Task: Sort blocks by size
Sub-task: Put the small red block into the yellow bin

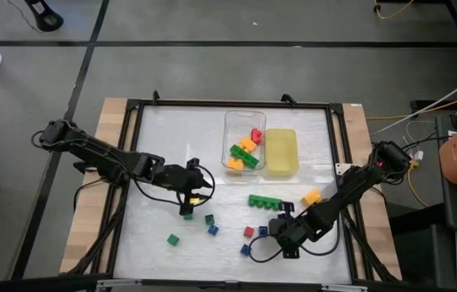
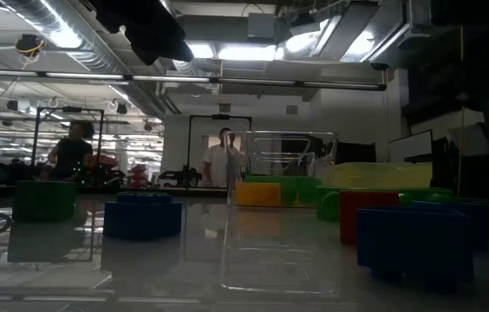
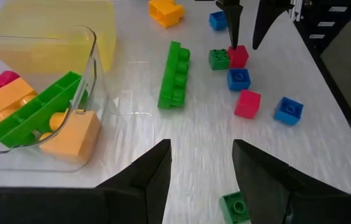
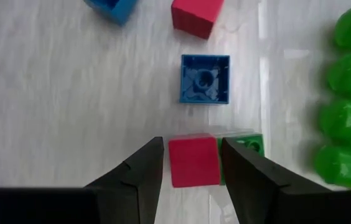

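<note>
Blocks sit in two lots: bigger ones already in the clear tray [image 1: 230,138] at upper centre of the high view, w/ the yellow tray [image 1: 281,152] just right of it; loose ones scattered across the lower middle of the table [image 1: 164,146].

Long green bar [image 1: 265,201] lies loose near centre, an orange block [image 1: 311,196] to its right. Small cubes cluster lower centre.

Right gripper [image 1: 281,230] is low over that cluster, fingers apart, still above a small red cube [image 4: 193,161] — cube sits on the table below the fingertips, not yet pinched as far as I can tell. A small green cube [image 4: 248,145] touches the red one's side, and a blue cube [image 4: 205,78] is just beyond.

Risk, imo: closing down there could catch or shove the green cube since it's flush against the red, so two come up or one skids off. An off-centre pinch could also pop the red cube out.

Left gripper [image 1: 190,193] hovers left of centre, fingers apart, nothing in them; a green cube [image 3: 234,208] lies just beside it.
</note>
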